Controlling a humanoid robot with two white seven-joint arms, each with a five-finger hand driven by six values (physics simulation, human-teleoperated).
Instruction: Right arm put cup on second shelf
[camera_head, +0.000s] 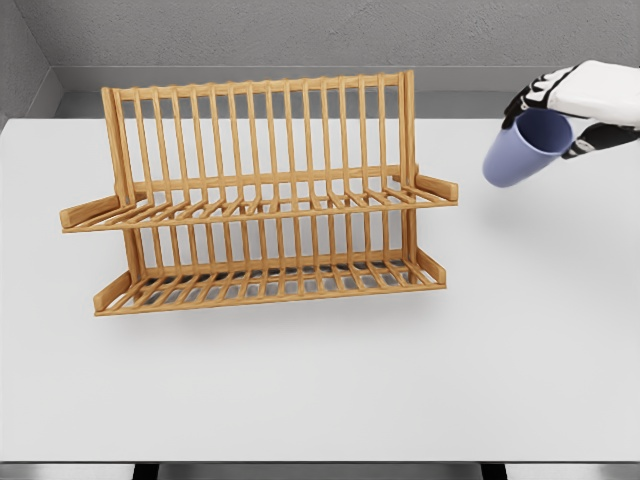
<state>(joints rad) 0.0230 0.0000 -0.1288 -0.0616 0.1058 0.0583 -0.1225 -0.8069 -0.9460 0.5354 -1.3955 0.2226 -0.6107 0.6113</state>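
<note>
Head view: cup (525, 148) carried aloft, right of rack (262, 200).
Cup is gripped near its rim by right hand (578, 100), fingers (521, 103) clenched round it, base tilted down-left, clear of counter (520, 350); upper shelf (270, 210) judged the target.

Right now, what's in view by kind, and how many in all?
Cup, blue, held tilted in the right robot hand: 1
Wooden rack, two shelves, both bare: 1
White table: 1
Total: 3
</note>
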